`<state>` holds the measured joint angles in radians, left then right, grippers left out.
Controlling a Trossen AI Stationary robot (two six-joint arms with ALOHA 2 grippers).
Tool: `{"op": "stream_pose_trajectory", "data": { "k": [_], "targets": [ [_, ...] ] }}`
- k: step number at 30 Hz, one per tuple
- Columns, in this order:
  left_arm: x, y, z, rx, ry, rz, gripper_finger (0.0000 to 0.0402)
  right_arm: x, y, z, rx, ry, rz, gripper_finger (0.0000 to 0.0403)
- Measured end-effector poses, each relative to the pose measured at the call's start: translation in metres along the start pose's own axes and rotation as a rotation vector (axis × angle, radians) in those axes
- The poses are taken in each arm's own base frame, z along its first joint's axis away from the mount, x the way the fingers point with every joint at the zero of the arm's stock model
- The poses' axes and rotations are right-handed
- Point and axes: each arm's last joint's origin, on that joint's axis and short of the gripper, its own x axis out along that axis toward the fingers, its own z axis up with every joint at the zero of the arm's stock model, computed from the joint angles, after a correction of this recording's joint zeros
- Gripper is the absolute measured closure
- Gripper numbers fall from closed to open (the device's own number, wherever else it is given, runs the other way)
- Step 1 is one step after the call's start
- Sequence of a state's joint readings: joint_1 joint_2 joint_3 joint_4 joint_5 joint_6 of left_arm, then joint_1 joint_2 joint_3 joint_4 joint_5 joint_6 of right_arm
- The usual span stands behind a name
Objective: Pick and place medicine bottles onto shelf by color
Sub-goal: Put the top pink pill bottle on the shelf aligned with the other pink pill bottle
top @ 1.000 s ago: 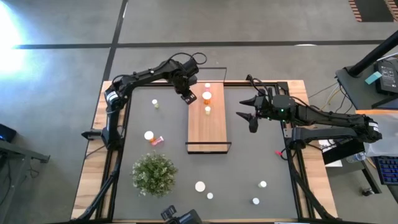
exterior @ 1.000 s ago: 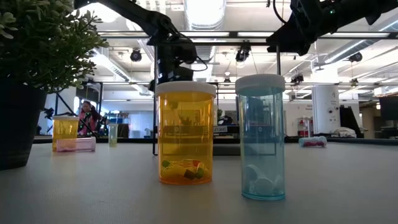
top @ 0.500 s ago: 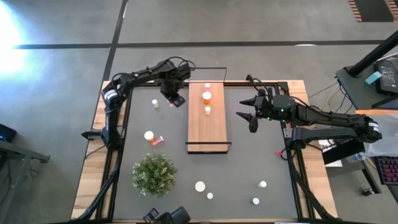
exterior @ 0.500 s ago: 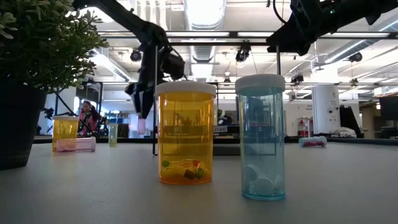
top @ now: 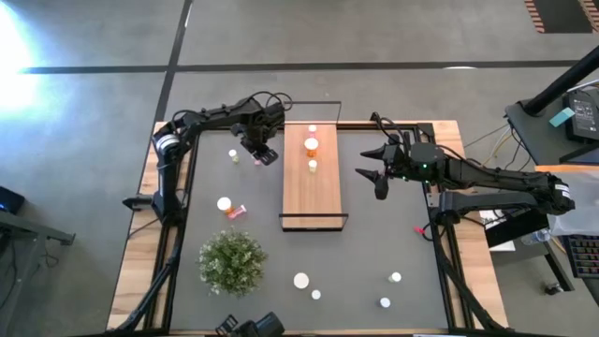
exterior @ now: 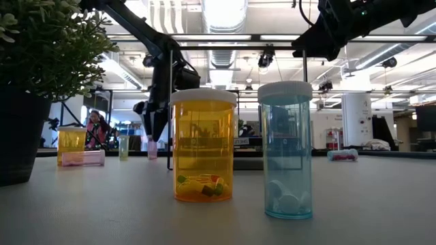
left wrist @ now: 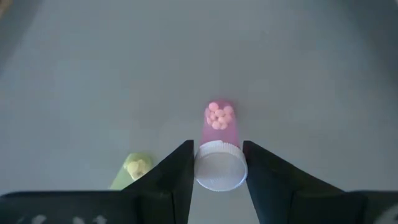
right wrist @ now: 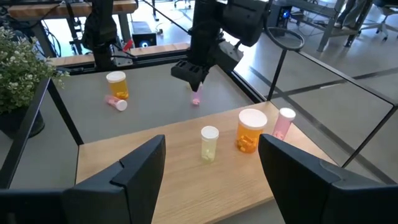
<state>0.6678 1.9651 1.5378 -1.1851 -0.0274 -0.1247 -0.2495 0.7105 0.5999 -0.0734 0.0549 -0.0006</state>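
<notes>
My left gripper stands over the mat just left of the shelf, shut on a small pink bottle with a white cap. The bottle also shows in the low view and the right wrist view. A pink, an orange and a pale yellow bottle stand on the shelf's far half. My right gripper hangs open and empty to the right of the shelf. My left gripper pinches the pink bottle's white cap between its two fingers, one on each side. The fingers come from above, pointing down. The bottle hangs below them, nearly upright, with its base at the mat; whether it rests there I cannot tell.
A pale yellow bottle, an orange one and a lying pink one are on the mat's left. A bushy plant stands near left. Several bottles stand near the front edge, among them an orange and a blue one.
My left gripper has gone from the shelf's far left corner toward the table's left edge and down, carrying the pink bottle. The bottle hung clear of the mat half a second ago and now reaches down to it.
</notes>
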Motion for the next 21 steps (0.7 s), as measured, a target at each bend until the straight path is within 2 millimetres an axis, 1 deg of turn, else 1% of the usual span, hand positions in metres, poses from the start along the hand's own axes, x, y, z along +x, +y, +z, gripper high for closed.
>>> {"op": "stream_pose_trajectory", "data": {
  "k": [10, 16, 18, 21],
  "targets": [
    [0.003, -0.001, 0.001, -0.007, -0.021, -0.012, 0.025, 0.0, 0.0, 0.0, 0.0, 0.0, 0.0, 0.0154],
    [-0.001, -0.001, 0.001, -0.018, -0.035, -0.025, 0.02, 0.0, 0.0, 0.0, 0.0, 0.0, 0.0, 0.0154],
    [-0.004, -0.003, 0.0, 0.008, -0.048, -0.032, 0.0184, 0.0, 0.0, 0.0, 0.0, 0.0, 0.0, 0.0154],
    [-0.01, -0.005, -0.002, 0.064, -0.072, -0.043, 0.0172, 0.0, 0.0, 0.0, 0.0, 0.0, 0.0, 0.0154]
  ]
}}
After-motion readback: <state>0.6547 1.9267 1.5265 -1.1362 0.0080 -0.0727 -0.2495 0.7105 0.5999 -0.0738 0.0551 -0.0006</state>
